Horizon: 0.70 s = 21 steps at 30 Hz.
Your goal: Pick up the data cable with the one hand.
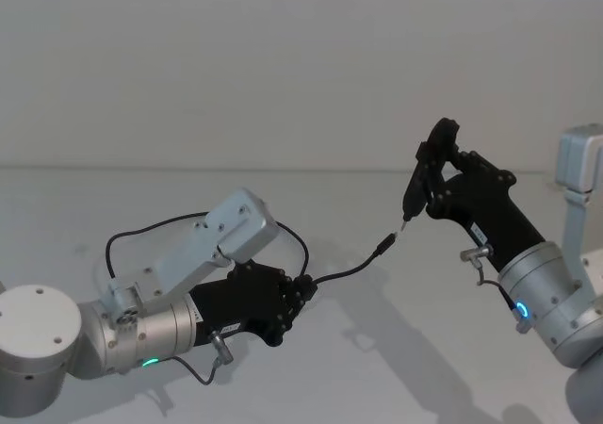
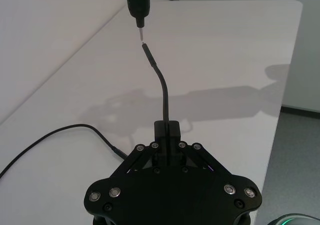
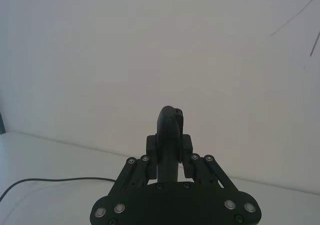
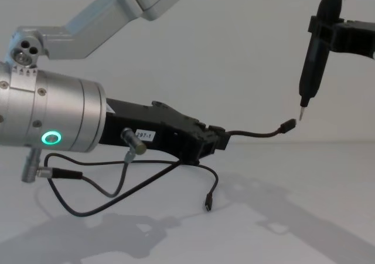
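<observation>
In the head view we see the left gripper (image 1: 300, 297) clamped on the data cable (image 1: 349, 271) above the table (image 1: 283, 386), the cable's plug just short of the tip of the pen-like tool (image 1: 412, 203) gripped by the right gripper (image 1: 431, 171). From the left wrist we see the cable rising out of the pinched jaws toward that tip, and from the right wrist the jaws are closed around the tool's body. In the chest view the cable's other end droops below the left gripper.
</observation>
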### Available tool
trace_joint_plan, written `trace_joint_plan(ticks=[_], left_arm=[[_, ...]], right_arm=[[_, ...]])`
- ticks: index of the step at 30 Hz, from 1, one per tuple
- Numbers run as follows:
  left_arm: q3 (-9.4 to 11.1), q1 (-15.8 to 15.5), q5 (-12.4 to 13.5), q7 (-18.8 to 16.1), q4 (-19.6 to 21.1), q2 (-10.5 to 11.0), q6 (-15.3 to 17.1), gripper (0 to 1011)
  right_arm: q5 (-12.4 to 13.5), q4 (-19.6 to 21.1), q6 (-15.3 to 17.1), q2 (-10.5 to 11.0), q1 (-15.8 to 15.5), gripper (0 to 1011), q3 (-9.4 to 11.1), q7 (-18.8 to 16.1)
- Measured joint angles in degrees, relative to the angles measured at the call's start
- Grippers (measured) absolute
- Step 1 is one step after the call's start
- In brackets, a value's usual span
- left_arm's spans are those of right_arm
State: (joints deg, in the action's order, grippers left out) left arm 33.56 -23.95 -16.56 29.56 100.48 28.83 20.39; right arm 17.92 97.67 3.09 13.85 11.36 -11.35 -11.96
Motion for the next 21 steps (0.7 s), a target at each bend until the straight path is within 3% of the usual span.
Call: trace_joint_plan(ticks=[21], left_arm=[[0.0, 0.0, 0.0, 0.0, 0.0, 0.0, 0.0, 35]], right_arm=[[0.3, 1.1, 0.7, 0.3, -0.6, 279, -0.8, -0.7]])
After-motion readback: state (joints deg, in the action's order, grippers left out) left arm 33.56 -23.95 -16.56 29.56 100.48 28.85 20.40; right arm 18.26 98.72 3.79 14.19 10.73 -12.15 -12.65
